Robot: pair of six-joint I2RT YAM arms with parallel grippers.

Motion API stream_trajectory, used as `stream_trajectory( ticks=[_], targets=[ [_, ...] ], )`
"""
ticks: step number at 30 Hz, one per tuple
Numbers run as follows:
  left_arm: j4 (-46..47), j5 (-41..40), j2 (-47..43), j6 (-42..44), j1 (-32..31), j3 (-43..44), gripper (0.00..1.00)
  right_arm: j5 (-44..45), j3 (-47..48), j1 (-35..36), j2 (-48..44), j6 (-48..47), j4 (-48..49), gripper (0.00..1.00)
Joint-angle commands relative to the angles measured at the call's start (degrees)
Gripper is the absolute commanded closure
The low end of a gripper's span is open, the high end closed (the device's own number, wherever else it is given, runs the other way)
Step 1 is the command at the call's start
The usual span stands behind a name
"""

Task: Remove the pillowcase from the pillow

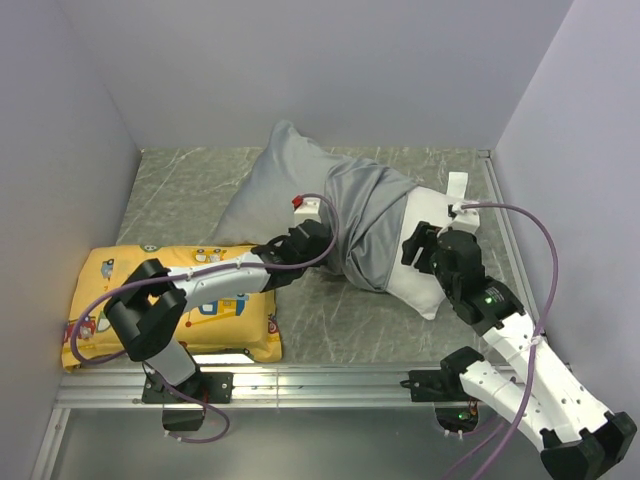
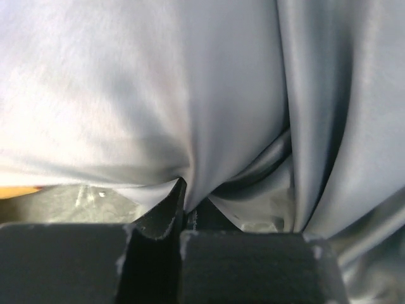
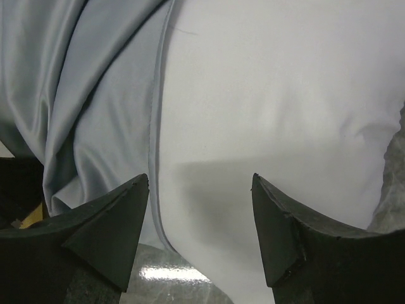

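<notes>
A grey marbled table (image 1: 330, 320) lies under me, shut in by pale lilac walls (image 1: 60, 120). Nearest my bases, on my left, a yellow rectangular pillow printed with cartoon vehicles (image 1: 100, 275) lies flat, and my left arm reaches across its far edge.

My left claw (image 1: 318, 240) is pinched tight on a fold of the plain grey soft fabric pillowcase (image 1: 300, 170). In the wrist view the fingers (image 2: 183, 190) sit almost together, and the grey cloth (image 2: 158, 95) funnels down into the slit between them, with gathered creases running up to the right.

My right claw (image 1: 412, 245) stands wide, its two black tips (image 3: 199, 180) well apart and holding nothing. Just beyond them is the bare end of the plump plain white pillow (image 1: 425, 215). Its white cloth (image 3: 272, 95) fills the gap ahead, and I cannot tell whether the tips touch it. The hemmed mouth of the pillowcase (image 3: 95, 82) runs just to the left of that white end, bunched in folds.

Farther back the pillowcase covers the rest of the pillow, and its far corner pokes up toward the back wall.
</notes>
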Motion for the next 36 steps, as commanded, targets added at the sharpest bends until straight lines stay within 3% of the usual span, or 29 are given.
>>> stream_trajectory(
  ticks=[1, 7, 15, 30, 34, 35, 36],
  targets=[
    [-4.08, -8.69, -2.84, 1.36, 0.18, 6.02, 1.00, 1.67, -0.62, 1.64, -0.32, 0.72, -0.24, 0.27],
    [-6.65, -8.53, -4.34, 5.06, 0.27, 12.71, 0.99, 1.57, 1.74, 8.40, 2.84, -1.92, -3.30, 0.23],
    [-7.44, -8.44, -5.57, 7.26, 0.53, 17.20, 0.99, 14.47, 7.28, 20.26, 8.82, 0.28, -12.35, 0.20],
    [-9.02, -7.21, -6.44, 8.14, 1.41, 23.70, 0.99, 26.45, 14.32, 29.77, 20.60, 2.30, -26.51, 0.18],
    [-9.02, -6.60, -8.38, 8.49, 1.41, 24.41, 1.00, 26.72, 14.49, 29.86, 21.30, 1.69, -26.61, 0.34],
    [-8.94, -6.34, -8.90, 8.58, 1.41, 24.50, 1.00, 26.80, 14.49, 29.77, 21.31, 1.51, -26.60, 0.56],
    [-8.85, -6.07, -10.04, 8.84, 1.41, 24.59, 0.99, 28.02, 14.67, 29.77, 21.39, 1.77, -26.78, 0.71]
  ],
)
